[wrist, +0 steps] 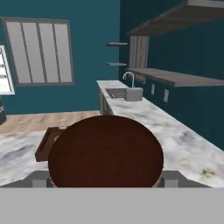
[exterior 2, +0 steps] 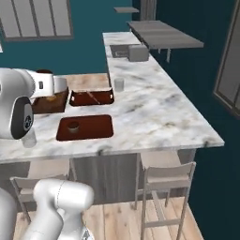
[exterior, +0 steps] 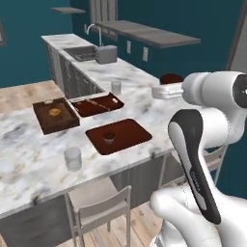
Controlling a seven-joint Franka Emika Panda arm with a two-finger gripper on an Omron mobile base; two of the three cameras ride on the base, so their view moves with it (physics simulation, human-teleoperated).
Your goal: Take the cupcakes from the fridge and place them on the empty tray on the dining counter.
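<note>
One cupcake (exterior: pixel 108 137) (exterior 2: pixel 73 125) sits on the left part of the flat reddish-brown tray (exterior: pixel 130 131) (exterior 2: pixel 96 126), near the front edge of the dining counter (exterior: pixel 29 144) (exterior 2: pixel 154 108). My gripper (exterior: pixel 170 83) (wrist: pixel 105 181) is shut on the other cupcake (exterior: pixel 171 78) (wrist: pixel 105 151), a dark brown round shape that hides most of the low middle of the hand view. In the left base view the held cupcake hangs in the air up and to the right of the tray. The fridge is out of view.
A deep wooden box tray (exterior: pixel 55 116) and a handled tray (exterior: pixel 96 105) lie behind the flat tray. Clear glasses stand at the front left (exterior: pixel 73 158) and further back (exterior: pixel 116 87). A toaster (exterior: pixel 106 54) stands by the sink. Chairs (exterior: pixel 99 210) (exterior 2: pixel 164 180) line the counter's near side.
</note>
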